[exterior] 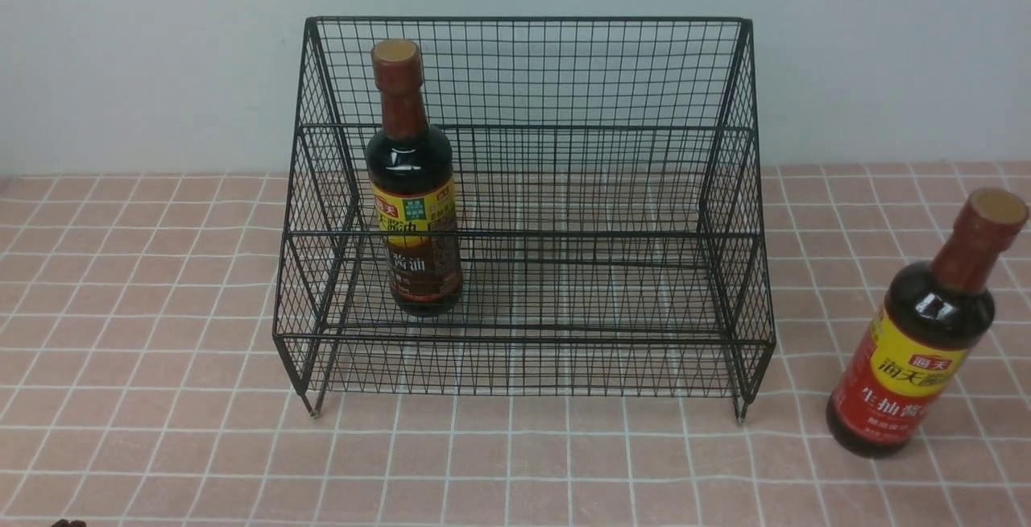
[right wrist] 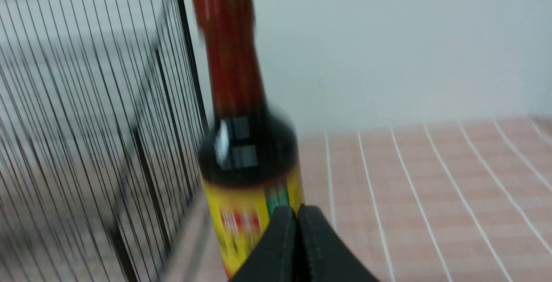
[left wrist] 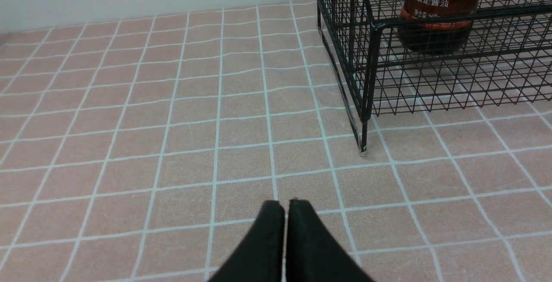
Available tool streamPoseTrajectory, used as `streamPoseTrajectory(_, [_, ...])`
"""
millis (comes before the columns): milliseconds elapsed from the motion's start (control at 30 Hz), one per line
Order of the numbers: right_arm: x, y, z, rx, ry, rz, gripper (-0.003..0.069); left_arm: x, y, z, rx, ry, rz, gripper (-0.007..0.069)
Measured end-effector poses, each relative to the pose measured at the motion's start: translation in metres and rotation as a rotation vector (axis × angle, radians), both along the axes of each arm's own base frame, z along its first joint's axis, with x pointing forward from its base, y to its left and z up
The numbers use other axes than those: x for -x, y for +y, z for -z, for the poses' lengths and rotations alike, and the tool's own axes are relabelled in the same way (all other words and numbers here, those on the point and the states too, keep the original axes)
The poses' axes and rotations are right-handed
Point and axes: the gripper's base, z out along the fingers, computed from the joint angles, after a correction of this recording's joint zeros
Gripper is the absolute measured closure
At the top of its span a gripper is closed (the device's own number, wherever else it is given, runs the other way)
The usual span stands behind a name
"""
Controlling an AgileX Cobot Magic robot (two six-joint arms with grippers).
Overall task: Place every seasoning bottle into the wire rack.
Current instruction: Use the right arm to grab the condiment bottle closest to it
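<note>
The black wire rack [exterior: 523, 334] stands mid-table. A dark seasoning bottle with a yellow-and-brown label [exterior: 412, 213] stands upright on the left of its lower tier. A second seasoning bottle, yellow-and-red label [exterior: 926, 342], stands on the table to the rack's right. Neither gripper shows in the front view. In the left wrist view my left gripper [left wrist: 282, 204] is shut and empty over the tiles, short of the rack's front foot [left wrist: 364, 146] and the racked bottle [left wrist: 435, 14]. In the blurred right wrist view my right gripper [right wrist: 296, 211] is shut and empty just before the table bottle [right wrist: 246, 152], with the rack's side [right wrist: 108, 122] beside it.
A pink tiled cloth [exterior: 161, 350] covers the table, and a pale wall [exterior: 161, 51] rises close behind the rack. The rack's upper tier holds nothing.
</note>
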Motion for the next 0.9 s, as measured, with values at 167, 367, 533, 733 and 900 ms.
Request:
streamPoseTrajectory(167, [0.002, -0.004, -0.018, -0.272, -0.199, 0.009, 0.067, 0.0, 0.0, 0.0, 0.0, 0.0, 0.0, 0.0631])
streamPoseTrajectory(367, [0.003, -0.006, -0.023, -0.276, -0.252, 0.024, 0.067, 0.0, 0.0, 0.0, 0.0, 0.0, 0.0, 0.0631])
streamPoseTrajectory(533, [0.006, -0.009, -0.031, -0.295, -0.357, 0.045, 0.067, 0.0, 0.0, 0.0, 0.0, 0.002, 0.0, 0.0631])
streamPoseTrajectory(733, [0.007, -0.008, -0.057, -0.269, -0.382, 0.035, 0.067, 0.0, 0.0, 0.0, 0.0, 0.003, 0.0, 0.0631])
streamPoseTrajectory(900, [-0.024, -0.002, -0.084, -0.081, -0.145, 0.016, 0.067, 0.0, 0.0, 0.0, 0.0, 0.003, 0.0, 0.0631])
